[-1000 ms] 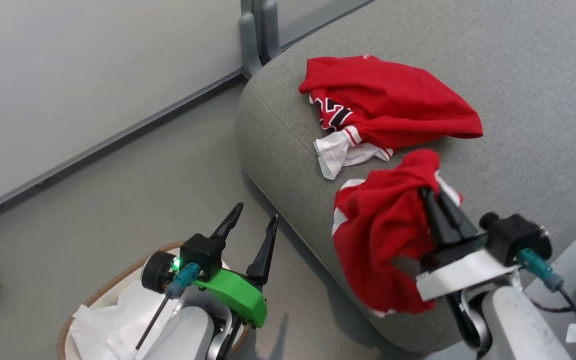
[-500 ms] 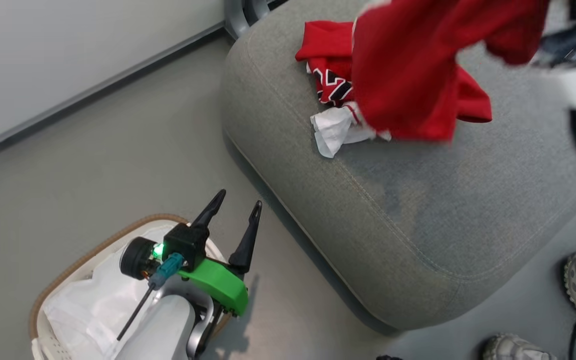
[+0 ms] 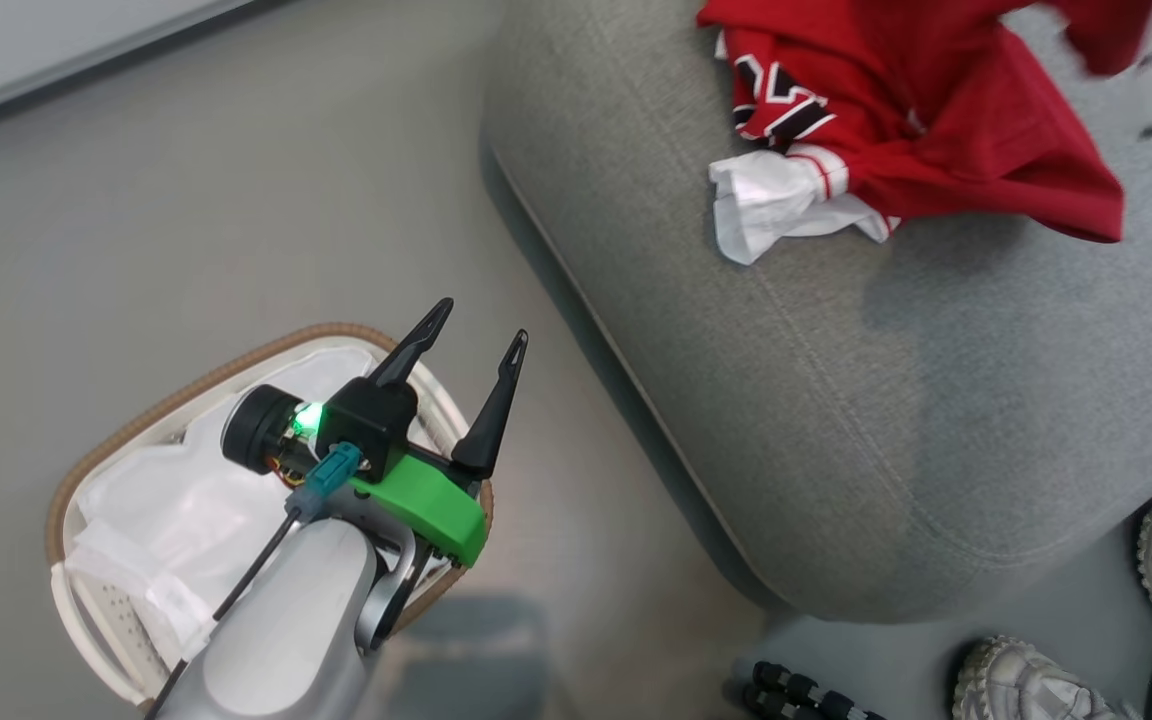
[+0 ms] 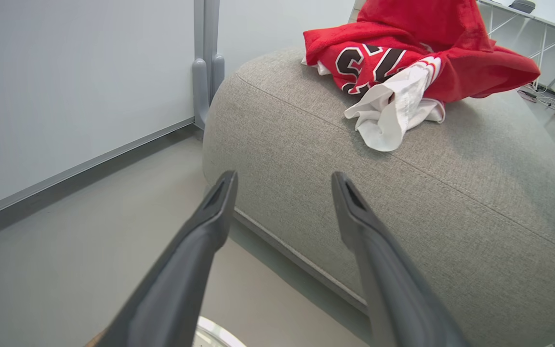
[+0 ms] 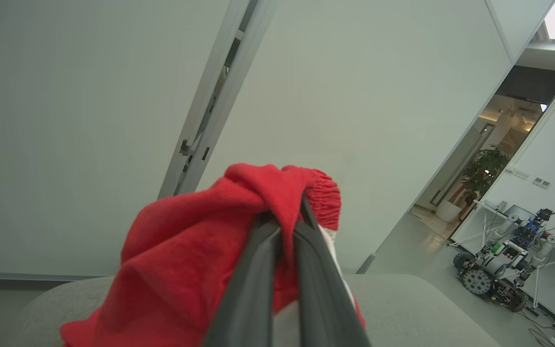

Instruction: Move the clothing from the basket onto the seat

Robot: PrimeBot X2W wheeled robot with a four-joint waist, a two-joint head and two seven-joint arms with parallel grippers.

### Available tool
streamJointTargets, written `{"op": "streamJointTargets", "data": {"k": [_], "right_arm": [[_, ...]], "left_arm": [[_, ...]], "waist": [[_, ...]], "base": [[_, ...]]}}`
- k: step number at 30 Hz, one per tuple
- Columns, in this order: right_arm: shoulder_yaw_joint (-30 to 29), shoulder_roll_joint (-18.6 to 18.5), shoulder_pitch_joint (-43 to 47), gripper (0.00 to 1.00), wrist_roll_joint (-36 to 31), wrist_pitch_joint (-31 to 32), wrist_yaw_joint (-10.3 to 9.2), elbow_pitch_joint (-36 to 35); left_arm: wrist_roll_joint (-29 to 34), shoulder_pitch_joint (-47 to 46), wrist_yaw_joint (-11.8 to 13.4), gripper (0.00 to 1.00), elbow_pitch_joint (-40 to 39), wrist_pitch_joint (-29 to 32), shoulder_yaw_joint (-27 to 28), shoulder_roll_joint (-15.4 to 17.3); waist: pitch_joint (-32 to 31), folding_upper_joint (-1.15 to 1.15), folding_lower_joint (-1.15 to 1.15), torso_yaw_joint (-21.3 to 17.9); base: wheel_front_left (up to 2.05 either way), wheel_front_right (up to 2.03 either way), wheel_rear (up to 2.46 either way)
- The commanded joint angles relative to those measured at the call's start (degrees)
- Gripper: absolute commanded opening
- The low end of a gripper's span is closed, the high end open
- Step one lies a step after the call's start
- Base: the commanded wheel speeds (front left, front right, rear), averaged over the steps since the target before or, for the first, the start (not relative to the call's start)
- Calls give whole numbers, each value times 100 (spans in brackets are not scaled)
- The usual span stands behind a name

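While the basket [image 3: 61, 500] stands on the grey floor [image 3: 236, 200] at the lower left of the head view, its white liner [image 3: 166, 510] lies crumpled inside it. The left claw [image 3: 481, 322] hangs over the basket's right rim with its two dark fingers spread apart and nothing between them. In the left wrist view the same claw [image 4: 282, 180] stands wide open, framing the floor and the rounded edge of the seat [image 4: 403, 202].

A strip of floor separates the basket from the grey seat [image 3: 836, 400] to its right. The jersey [image 3: 936, 130] lies on the seat's top, towards the far side. Its black-and-white lettering faces up, and a white sleeve [image 3: 776, 200] with striped trim spills towards the seam.

Further right, the right wrist view shows the right claw [image 5: 284, 212] closed tight on a bunched fold of a red garment [image 5: 186, 250], a gathered hem just beside the fingertips. The garment hangs above the seat [image 5: 403, 299]. Whether its lower end touches the cushion I cannot tell. In the head view a blurred red fold [image 3: 1106, 35] shows at the top right edge.

A pale shoe [image 3: 1021, 685] rests on the floor near the seat's front corner, at the lower right.
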Motion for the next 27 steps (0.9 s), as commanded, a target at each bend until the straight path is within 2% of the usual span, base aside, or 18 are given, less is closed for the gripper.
{"op": "streamJointTargets", "data": {"k": [1,6,10,11,12,13,14,15,22,27], "right_arm": [[-84,145,214,0,-39,-15,-7,151],[-444,526,834,0,-178,-14,-7,696],[-922,666,1236,0,-213,-14,-6,976],[-1031,696,1373,4,-230,-14,-6,992],[-1128,712,1470,16,-221,-14,-7,995],[-1235,719,1563,45,-207,-14,-7,969],[-1312,732,1629,65,-196,-14,-7,939],[-1388,749,1721,100,-186,-14,-6,911],[-1630,710,2344,100,-25,-14,-6,688],[-1412,778,2826,100,94,-14,-7,289]], "left_arm": [[-63,-139,-17,100,-22,4,-25,72],[-76,-193,-17,100,29,4,-107,110],[-113,-158,-18,100,71,4,-112,128],[-111,-128,-18,100,88,4,-99,132],[-124,-95,-18,100,103,4,-86,129],[-142,-60,-18,100,119,4,-72,120],[-148,-33,-18,100,135,4,-54,118],[-143,6,-18,100,148,4,-30,103],[-136,243,-17,100,217,4,177,-50],[-51,453,-17,100,212,4,417,-181]], "waist": [[403,-1,0,346],[519,-1,0,445],[486,-1,0,449],[451,-1,0,434],[415,-1,0,418],[375,-1,0,400],[334,-1,0,379],[275,-1,0,357],[-188,-1,0,283],[-482,-1,0,298]], "base": [[0,0,0],[0,0,0],[0,0,0],[0,0,0],[0,0,0],[0,0,0],[0,0,0],[0,0,0],[0,0,0],[0,0,0]]}}
